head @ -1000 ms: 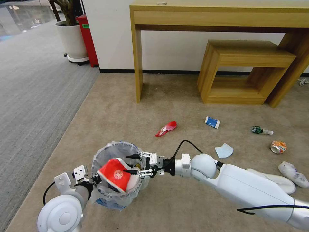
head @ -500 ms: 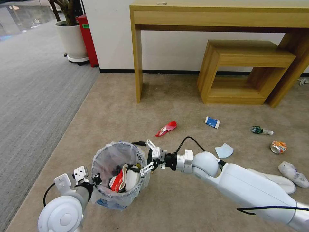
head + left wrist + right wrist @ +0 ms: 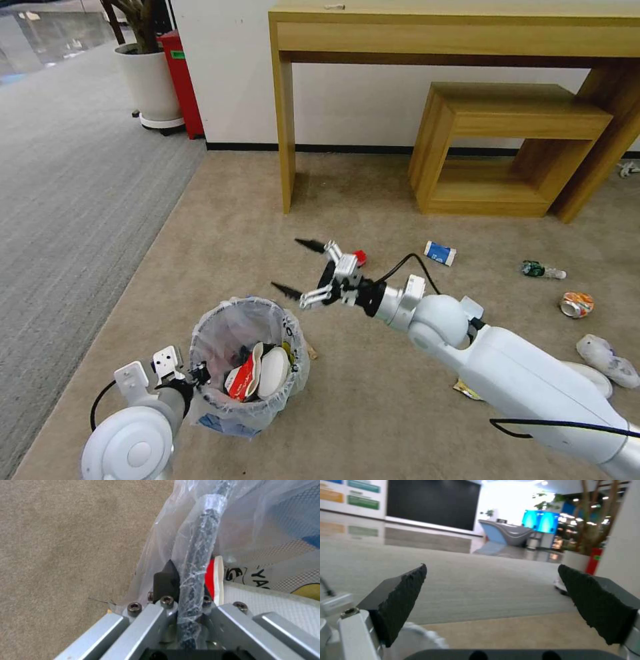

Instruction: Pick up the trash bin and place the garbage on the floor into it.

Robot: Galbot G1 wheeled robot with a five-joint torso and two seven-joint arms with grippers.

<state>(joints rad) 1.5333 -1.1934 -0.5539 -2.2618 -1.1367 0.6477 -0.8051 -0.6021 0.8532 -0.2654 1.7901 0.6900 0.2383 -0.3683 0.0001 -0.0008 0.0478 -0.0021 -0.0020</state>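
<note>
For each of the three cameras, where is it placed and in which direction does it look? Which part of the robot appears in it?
Head view: high, looking forward and down at the floor; both arms show.
Left wrist view: on the left gripper, clamped on the trash bin rim.
Right wrist view: on the open right gripper, facing the grey carpet.
Shared: head and left wrist views both show the trash bin.

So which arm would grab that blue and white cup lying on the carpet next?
Probably the right. Its gripper is open, empty and already out over the floor toward the blue-white cup. The left gripper is shut on the trash bin rim, holding it.
</note>
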